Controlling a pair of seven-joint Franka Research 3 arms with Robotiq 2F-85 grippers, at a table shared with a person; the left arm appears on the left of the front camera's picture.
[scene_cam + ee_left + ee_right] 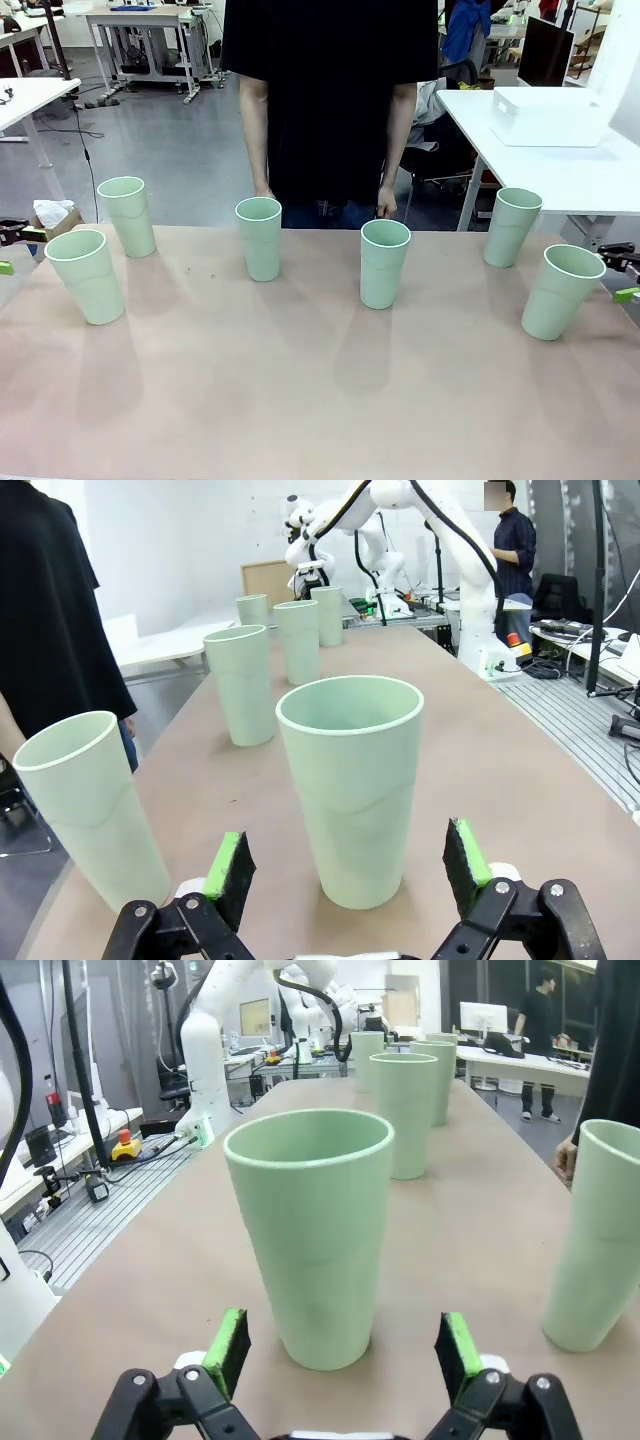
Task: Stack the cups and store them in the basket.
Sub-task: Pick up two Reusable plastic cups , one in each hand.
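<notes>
Cup (pixel 350 780) upright just ahead of left end effector (pixel 346 868) — jaws apart.

Beyond the pale brown counter (pixel 300 400) we see glossy grey floor (pixel 190 150), a white rectangular table (pixel 540 178) and a black flat monitor (pixel 545 50).

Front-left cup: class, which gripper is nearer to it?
Left. The left gripper is open, facing the front-left cup close up; the right gripper is far off on the opposite side, open before the front-right cup.
</notes>
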